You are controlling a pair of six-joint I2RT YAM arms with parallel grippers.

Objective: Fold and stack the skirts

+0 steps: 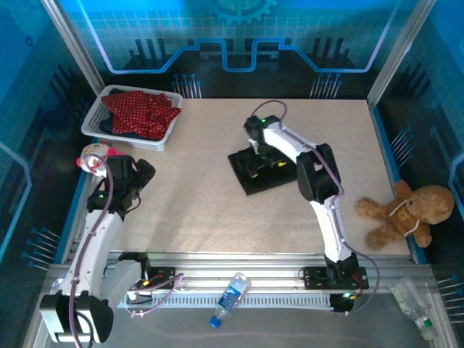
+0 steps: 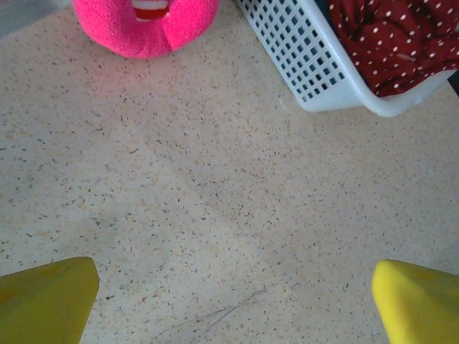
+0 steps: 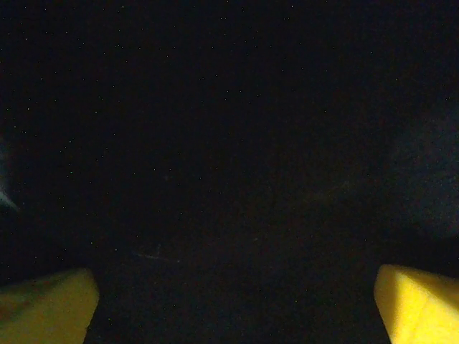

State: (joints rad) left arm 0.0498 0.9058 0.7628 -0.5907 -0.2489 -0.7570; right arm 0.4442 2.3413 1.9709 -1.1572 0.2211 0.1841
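A black skirt lies folded into a small rectangle on the middle of the table. My right gripper hangs low over it, open. In the right wrist view the black skirt lies dark and close beneath the right gripper, with both yellow fingertips wide apart. A red dotted skirt is heaped in the white basket at the back left. My left gripper is open over bare table in front of the basket. In the left wrist view the left gripper holds nothing, with the red skirt ahead to the right.
A pink-and-white plush toy sits at the left table edge, close to my left gripper, and its pink body lies beside the basket. A brown teddy bear lies at the right edge. A water bottle rests on the front rail.
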